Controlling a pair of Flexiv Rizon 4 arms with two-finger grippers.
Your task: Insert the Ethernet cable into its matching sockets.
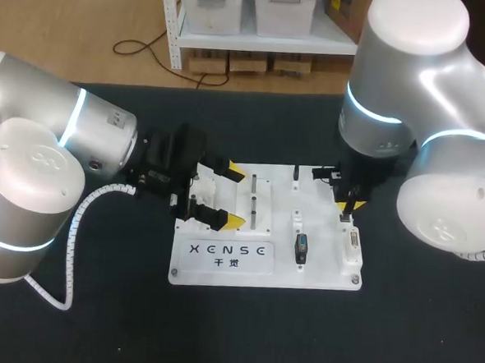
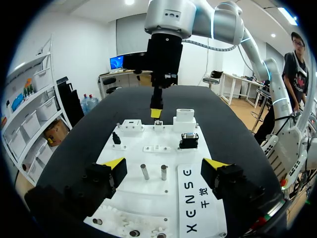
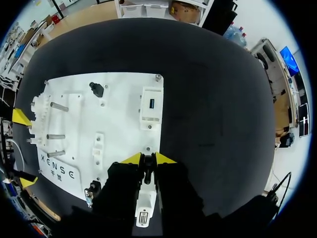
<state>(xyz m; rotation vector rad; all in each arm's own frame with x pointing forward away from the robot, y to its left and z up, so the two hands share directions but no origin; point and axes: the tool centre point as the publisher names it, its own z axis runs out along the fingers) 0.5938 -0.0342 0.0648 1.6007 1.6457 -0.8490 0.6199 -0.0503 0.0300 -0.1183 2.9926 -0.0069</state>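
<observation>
Fingers of the right gripper pinch what seems to be the dark Ethernet plug over the white socket block on the board. The left gripper gapes wide, empty. Insertion step: align plug, press down.

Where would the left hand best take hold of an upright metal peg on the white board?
Probably the top of the peg, the left hand coming from above, a finger on each side: it stands upright, round, clear of its neighbour.
</observation>
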